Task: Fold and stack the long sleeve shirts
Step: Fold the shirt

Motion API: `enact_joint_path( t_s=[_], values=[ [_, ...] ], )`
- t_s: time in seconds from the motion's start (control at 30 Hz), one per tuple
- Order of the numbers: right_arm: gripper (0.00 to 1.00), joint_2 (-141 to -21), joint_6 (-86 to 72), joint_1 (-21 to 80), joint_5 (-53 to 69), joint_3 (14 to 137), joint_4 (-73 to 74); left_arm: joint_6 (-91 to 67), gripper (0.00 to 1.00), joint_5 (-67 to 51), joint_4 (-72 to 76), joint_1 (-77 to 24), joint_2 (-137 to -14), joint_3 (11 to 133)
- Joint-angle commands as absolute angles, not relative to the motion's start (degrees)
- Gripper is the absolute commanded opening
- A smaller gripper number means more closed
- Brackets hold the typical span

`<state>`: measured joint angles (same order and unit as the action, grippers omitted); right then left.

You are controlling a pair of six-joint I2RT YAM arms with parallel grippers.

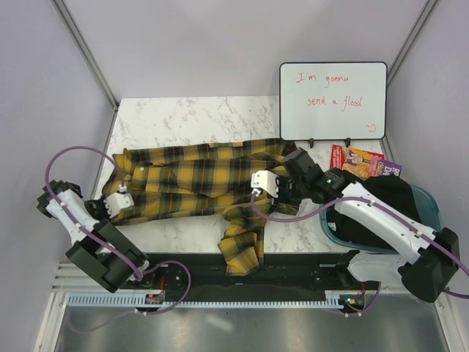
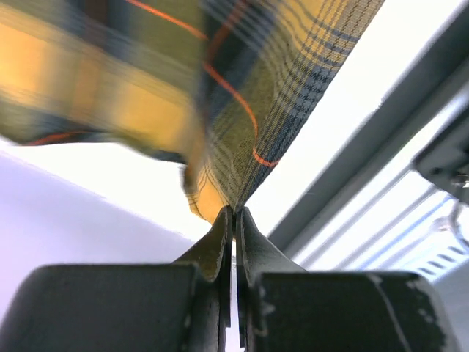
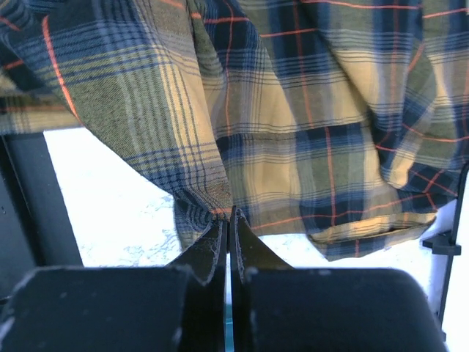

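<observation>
the left arm (image 1: 72, 211) and the right arm (image 1: 385, 220) have white links, black joints and black blocky bases. behind each claw a thin purple cable (image 1: 56, 163) loops along the arm. the left gripper (image 2: 234, 214) and the right gripper (image 3: 229, 214) have dark flat fingers (image 3: 209, 249), narrowing to thin tips.

Seeing whiteboard (image 1: 333, 100) standing at worktop (image 1: 183, 117) back right, bearing red handwriting; noting colourful packets (image 1: 363, 161) lying beside; spotting teal bin (image 1: 432, 207) holding black cloth (image 1: 399, 192).
</observation>
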<state>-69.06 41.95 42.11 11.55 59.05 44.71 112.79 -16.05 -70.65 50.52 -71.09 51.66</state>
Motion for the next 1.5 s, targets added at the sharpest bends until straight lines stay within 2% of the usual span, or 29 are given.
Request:
enact_joint_path(
  t_s=[0.0,0.17,0.43,0.6,0.9,1.07,1.33,1.47],
  values=[
    [0.0,-70.9,43.0,38.0,13.4,64.2,45.6,112.2,0.02,-24.1,-73.0,49.1,-75.4,60.2],
    [0.0,-76.0,45.6,34.1,14.3,67.8,45.7,99.8,0.02,-30.1,-68.3,43.8,-80.2,68.2],
    [0.0,-86.5,49.3,28.7,16.4,77.0,45.7,86.9,0.02,-27.6,-57.1,34.7,-88.0,73.1],
    [0.0,-91.8,50.5,26.5,17.1,82.2,45.6,81.6,0.02,-24.9,-54.1,32.6,-94.6,78.6],
    [0.0,-100.2,50.9,25.8,17.7,84.2,45.4,78.4,0.06,-21.3,-51.8,27.7,-101.8,81.6],
    [0.0,-103.0,49.0,24.5,17.4,85.3,43.6,76.4,0.03,-19.2,-49.5,26.6,-104.6,81.6],
    [0.0,-99.7,49.3,22.9,20.5,88.0,47.7,78.9,0.02,-19.0,-50.7,26.4,-99.6,80.9],
    [0.0,-102.3,50.0,22.9,19.3,89.1,47.6,78.7,0.02,-17.7,-50.8,26.1,-102.0,82.7]
  ],
)
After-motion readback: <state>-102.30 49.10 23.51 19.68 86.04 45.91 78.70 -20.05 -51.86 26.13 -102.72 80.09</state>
